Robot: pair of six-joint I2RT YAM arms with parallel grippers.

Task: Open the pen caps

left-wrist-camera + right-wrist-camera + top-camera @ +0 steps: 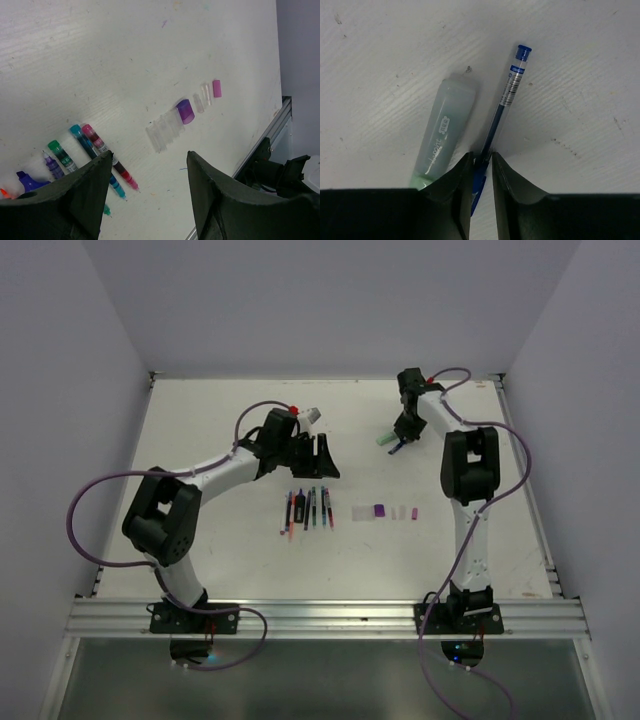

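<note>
A: Take the row of thin mixed-colour pens [307,508] in the middle of the white worktop [220,560] as our mark. Where does everything sit?

B: The left pincer [149,160] hangs just beyond the row, jaws spread wide and holding nothing. The right pincer [481,157] is well beyond the row and off to its right. Its jaws are narrow, pinched on a thin clear-barrelled blue pen [512,85].

A: And the fat thing out there with it?

B: A stubby pale green plastic highlighter [442,132], lying alongside the blue pen, touching it or nearly so close to the fingers. Smallest of all are the short loose plastic caps [385,512], purple, pink and clear, in a line just right of the row.

A: So how should this pull be done well?

B: I judge the grip sits at one end of the pen (cap end or barrel end, I cannot tell). Lift straight up first, so the highlighter isn't dragged along. Then the left pincer should take the free end squarely across the barrel and pull along the pen's axis, not sideways. A barrel this thin will likely twist or slip out of a skewed pinch.
</note>
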